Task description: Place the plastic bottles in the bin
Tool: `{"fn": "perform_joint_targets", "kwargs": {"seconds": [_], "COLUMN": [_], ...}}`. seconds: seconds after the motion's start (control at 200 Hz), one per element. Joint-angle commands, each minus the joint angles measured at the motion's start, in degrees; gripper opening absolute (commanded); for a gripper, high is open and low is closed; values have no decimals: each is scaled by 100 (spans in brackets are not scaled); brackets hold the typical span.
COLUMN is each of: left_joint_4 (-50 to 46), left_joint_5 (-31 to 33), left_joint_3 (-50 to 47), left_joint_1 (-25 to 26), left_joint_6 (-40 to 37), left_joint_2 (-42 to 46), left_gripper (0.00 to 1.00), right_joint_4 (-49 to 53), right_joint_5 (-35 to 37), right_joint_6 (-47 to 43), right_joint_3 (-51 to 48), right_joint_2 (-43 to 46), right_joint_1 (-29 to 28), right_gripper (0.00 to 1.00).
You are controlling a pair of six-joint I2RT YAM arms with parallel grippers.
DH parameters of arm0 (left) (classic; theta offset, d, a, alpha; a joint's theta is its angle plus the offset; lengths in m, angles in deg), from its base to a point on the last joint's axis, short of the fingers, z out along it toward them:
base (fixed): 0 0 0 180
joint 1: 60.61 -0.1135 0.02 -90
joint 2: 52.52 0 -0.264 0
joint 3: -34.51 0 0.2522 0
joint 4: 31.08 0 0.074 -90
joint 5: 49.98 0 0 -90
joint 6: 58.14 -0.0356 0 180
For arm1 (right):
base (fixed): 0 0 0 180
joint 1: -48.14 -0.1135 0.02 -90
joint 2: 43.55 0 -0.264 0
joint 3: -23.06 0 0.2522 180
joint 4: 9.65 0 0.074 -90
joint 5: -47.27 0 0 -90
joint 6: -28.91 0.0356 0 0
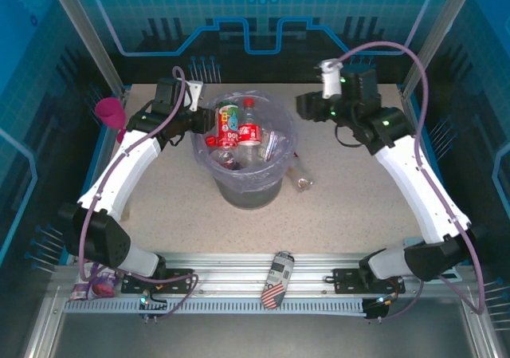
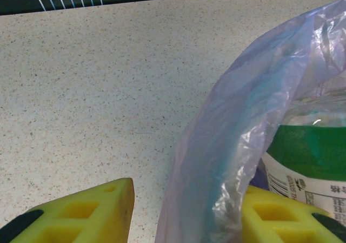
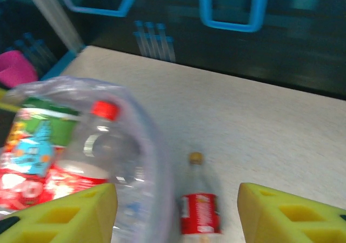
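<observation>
1. The patterned can (image 1: 276,278) lies on the near rail, well apart from the work.
2. The bin (image 1: 247,192) stands mid-table and holds several plastic bottles (image 1: 239,128).
3. 1 red-label bottle (image 3: 199,213) lies on the table just beside the bin's right wall, with bare table to its right for an approach.
4. The left gripper (image 2: 186,194) is part open around the bag-lined left rim, probably to steady the bin.
5. The right gripper (image 1: 307,105) hangs near the right rim, fingers apart and empty.
6. The pink goblet (image 1: 110,112) stands at the far-left edge.
</observation>
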Motion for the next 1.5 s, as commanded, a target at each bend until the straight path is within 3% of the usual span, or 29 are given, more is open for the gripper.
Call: {"fn": "perform_joint_targets", "kwargs": {"seconds": [0.0,0.175,0.645,0.901,1.141,1.321,1.496], "left_joint_4": [-792,-801,-814,-810,-810,-811,-811], "left_joint_5": [295,307,342,354,359,349,341], "left_joint_3": [-437,-428,-437,-431,-436,-432,-434], "left_joint_1": [18,19,14,12,10,13,10], "left_joint_6": [-119,-127,-141,-153,-151,-145,-137], "left_joint_2": [-448,-450,-472,-476,-459,-463,-470], "left_gripper": [46,46,46,46,46,46,46], "right_joint_4": [45,-284,-733,-964,-904,-1062,-1180], "right_joint_5": [-114,-654,-1390,-1608,-1494,-1276,-997], "right_joint_6": [184,126,-143,102,296,473,548], "right_joint_3": [-666,-1391,-894,-664,-744,-1388,-2201], "right_joint_2": [74,-435,-2957,-3676,-3792,-3230,-2536], "right_joint_1": [580,1104,314,209,327,695,1061], "right_gripper": [61,60,84,85,77,70,68]}}
